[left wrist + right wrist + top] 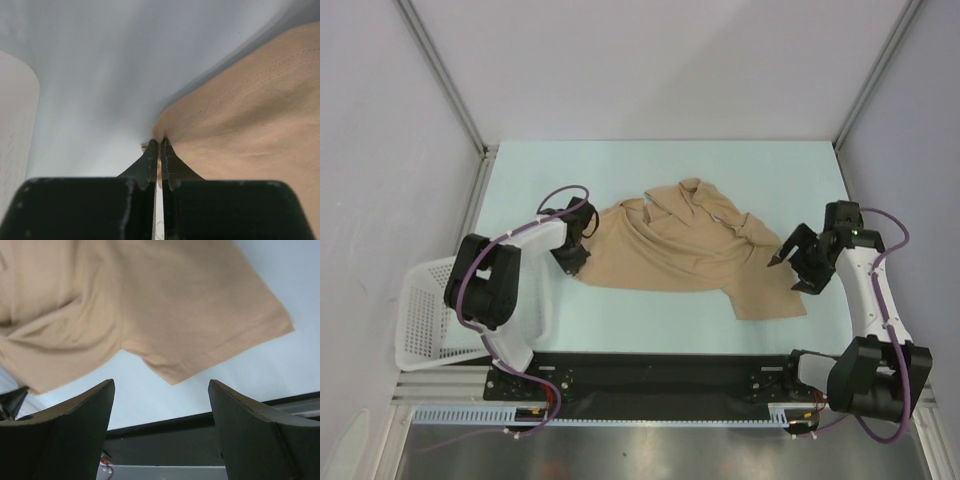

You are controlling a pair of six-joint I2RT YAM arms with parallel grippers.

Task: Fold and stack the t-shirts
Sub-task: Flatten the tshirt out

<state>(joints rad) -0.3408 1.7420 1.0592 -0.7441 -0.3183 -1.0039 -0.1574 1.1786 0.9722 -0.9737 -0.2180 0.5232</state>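
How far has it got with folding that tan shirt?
Barely started. Nothing is folded or stacked: the tan t-shirt lies crumpled on the table. In hand: the left hand pinches the shirt's edge, and the right hand hangs open by its other side. Flattening, folding and stacking are all left.

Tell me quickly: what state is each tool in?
Left tool: shut on the t-shirt, pinching its edge.
Right tool: open, holding nothing.
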